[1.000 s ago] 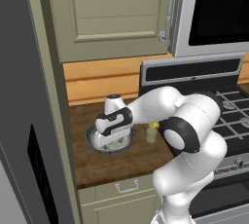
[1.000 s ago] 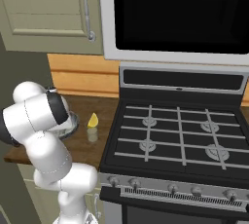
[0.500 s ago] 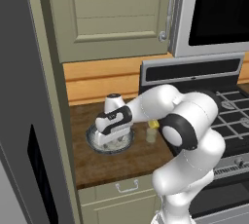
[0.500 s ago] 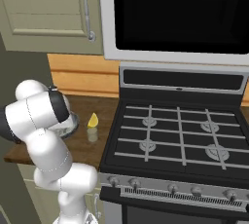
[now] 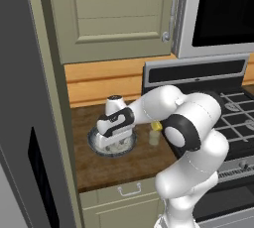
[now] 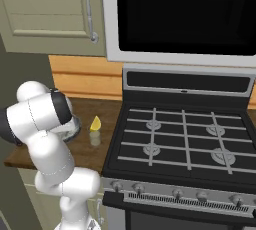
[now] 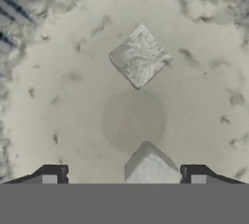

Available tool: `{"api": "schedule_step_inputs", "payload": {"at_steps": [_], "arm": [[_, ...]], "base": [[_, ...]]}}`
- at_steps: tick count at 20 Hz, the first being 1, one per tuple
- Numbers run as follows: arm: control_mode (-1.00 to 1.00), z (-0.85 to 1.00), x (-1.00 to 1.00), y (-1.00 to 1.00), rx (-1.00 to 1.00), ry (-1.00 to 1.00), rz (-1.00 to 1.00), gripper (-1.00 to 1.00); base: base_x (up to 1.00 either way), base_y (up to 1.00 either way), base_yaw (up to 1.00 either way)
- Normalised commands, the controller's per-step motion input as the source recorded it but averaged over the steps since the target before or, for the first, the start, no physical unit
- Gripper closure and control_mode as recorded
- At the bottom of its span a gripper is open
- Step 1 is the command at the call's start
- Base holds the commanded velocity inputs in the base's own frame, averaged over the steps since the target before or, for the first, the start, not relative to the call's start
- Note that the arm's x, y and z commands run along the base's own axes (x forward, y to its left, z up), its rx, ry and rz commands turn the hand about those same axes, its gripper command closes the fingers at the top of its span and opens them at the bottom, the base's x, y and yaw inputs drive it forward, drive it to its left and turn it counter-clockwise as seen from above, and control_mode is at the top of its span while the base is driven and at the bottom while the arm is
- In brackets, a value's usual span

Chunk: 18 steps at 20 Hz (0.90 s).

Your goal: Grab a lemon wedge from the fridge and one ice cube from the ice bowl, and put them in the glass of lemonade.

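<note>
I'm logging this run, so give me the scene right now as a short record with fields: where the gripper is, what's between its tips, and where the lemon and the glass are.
gripper position: gripper down inside the ice bowl
gripper state: open, tips apart
between the tips: an ice cube, not yet clamped
other ice: a second cube lies farther in on the bowl floor
lemon wedge: lemon wedge sits at the top of the glass of lemonade
glass location: on the wooden counter, between bowl and stove
</note>
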Motion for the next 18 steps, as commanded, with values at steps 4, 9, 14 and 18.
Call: {"api": "schedule_step_inputs", "payload": {"at_steps": [4, 9, 14, 18], "arm": [[-1.00, 0.00, 0.00, 0.00, 0.00, 0.00, 0.00, 1.00], [-1.00, 0.00, 0.00, 0.00, 0.00, 0.00, 0.00, 1.00], [-1.00, 0.03, -0.02, 0.00, 0.00, 0.00, 0.00, 1.00], [-1.00, 0.30, -0.27, 0.00, 0.00, 0.00, 0.00, 1.00]], "base": [[0.00, 0.00, 0.00], [0.00, 0.00, 0.00], [0.00, 0.00, 0.00], [0.00, 0.00, 0.00]]}}
